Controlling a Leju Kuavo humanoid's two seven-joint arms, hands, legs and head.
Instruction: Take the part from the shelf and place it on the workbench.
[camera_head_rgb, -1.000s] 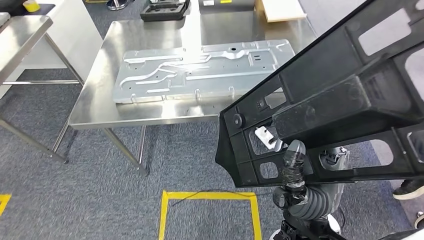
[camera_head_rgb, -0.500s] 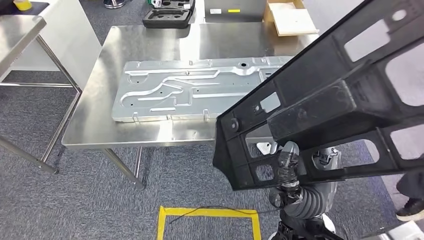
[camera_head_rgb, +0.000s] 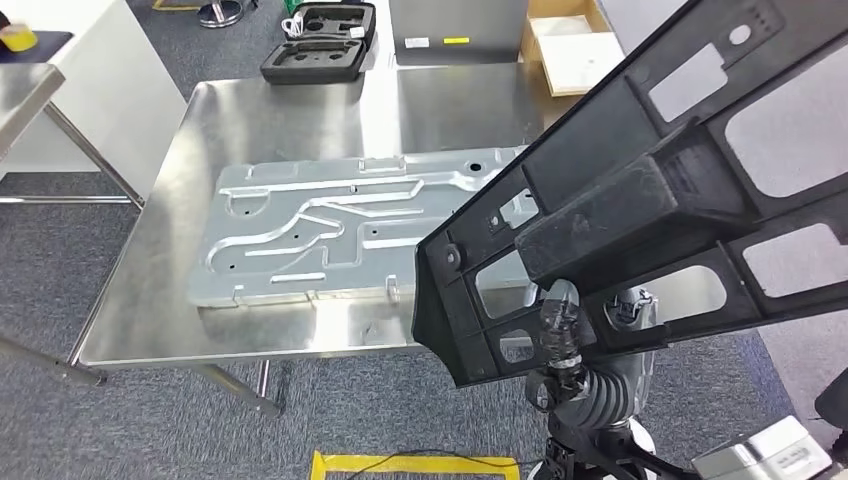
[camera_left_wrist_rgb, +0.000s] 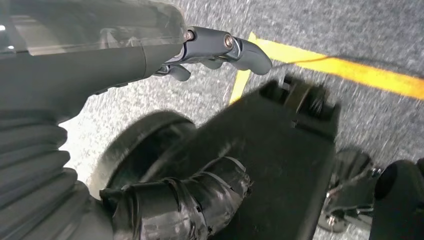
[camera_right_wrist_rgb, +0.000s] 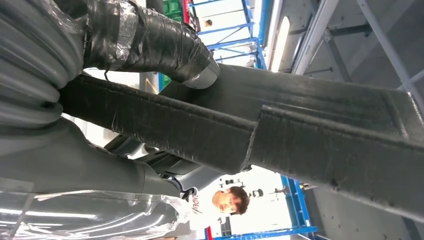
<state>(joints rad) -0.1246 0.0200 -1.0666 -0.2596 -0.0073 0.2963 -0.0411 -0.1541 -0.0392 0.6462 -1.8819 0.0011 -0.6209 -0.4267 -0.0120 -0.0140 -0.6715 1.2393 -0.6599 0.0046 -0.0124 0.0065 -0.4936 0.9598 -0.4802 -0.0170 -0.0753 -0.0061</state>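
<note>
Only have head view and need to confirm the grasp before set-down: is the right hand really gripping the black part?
Observer: Yes. In the right wrist view, the right hand presses its taped thumb onto a bar of the black part.
Operator: Left hand?
Observer: The left hand holds nothing. It hangs over grey carpet near the yellow tape.
Operator: Anyone close?
Observer: A person shows beyond the part in the right wrist view.

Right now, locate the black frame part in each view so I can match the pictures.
Head view: the black frame part slants across the right half, over the workbench edge.
Left wrist view: not visible; a dark body piece over floor tape.
Right wrist view: it crosses the middle as a dark bar.
Shared landmark: the right hand, whose taped thumb presses the part.
</note>
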